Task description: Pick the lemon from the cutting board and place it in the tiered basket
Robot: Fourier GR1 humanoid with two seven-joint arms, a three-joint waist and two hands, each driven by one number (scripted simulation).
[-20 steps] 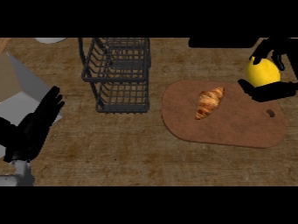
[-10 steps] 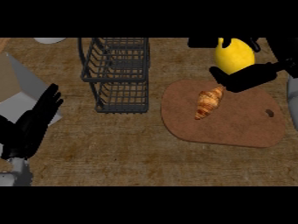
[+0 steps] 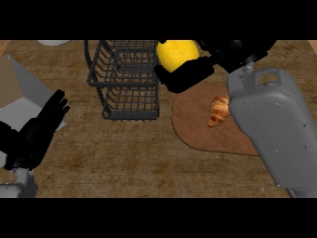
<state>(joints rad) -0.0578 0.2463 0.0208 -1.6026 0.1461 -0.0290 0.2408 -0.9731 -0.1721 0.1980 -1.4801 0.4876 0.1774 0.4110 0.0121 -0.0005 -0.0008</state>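
The black right hand (image 3: 209, 65) curls round the round yellow lemon (image 3: 176, 52), lifted off the brown oval cutting board (image 3: 195, 125), just right of the black wire tiered basket (image 3: 123, 79). Placing remains. The open left hand (image 3: 30, 135) rests near-left.

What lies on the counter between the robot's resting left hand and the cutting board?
In the head view, the tiered basket stands between the left hand and the cutting board; nearer the view's lower edge, that stretch is bare counter.
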